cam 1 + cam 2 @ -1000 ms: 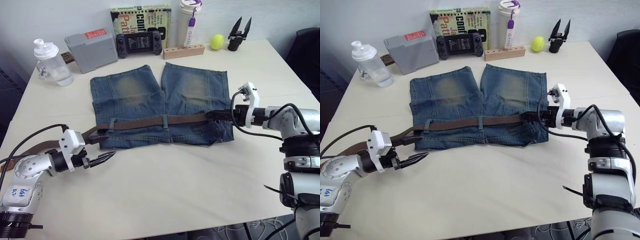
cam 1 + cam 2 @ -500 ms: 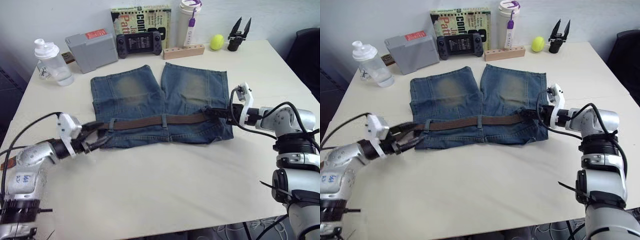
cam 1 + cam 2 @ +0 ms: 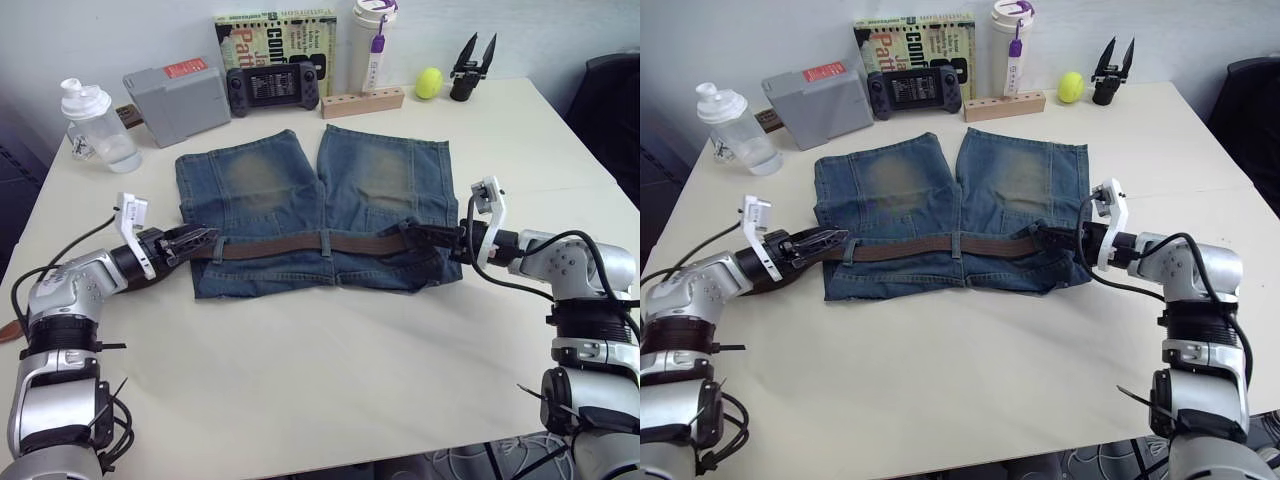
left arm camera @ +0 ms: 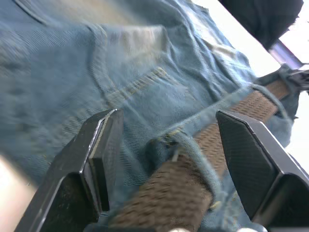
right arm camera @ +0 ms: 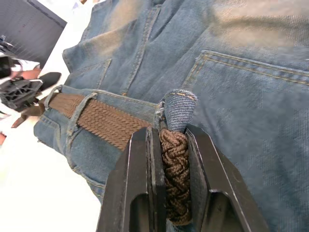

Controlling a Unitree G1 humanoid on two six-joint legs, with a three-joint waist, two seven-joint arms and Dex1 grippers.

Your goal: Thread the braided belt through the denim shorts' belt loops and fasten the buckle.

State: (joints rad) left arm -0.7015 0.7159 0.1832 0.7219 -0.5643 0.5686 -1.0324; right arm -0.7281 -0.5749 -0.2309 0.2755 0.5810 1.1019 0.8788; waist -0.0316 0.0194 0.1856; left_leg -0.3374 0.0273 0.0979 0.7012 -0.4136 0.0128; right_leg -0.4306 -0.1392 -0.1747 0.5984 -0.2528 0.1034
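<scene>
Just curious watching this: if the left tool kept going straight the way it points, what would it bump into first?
Probably the belt and the loop around it on the shorts: both lie between the open fingers of the left tool, though depth is unclear.

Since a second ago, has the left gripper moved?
Yes. The left gripper has swung from the bare table in front of the denim shorts up to their waistband end, its open fingers now straddling the braided belt.
</scene>
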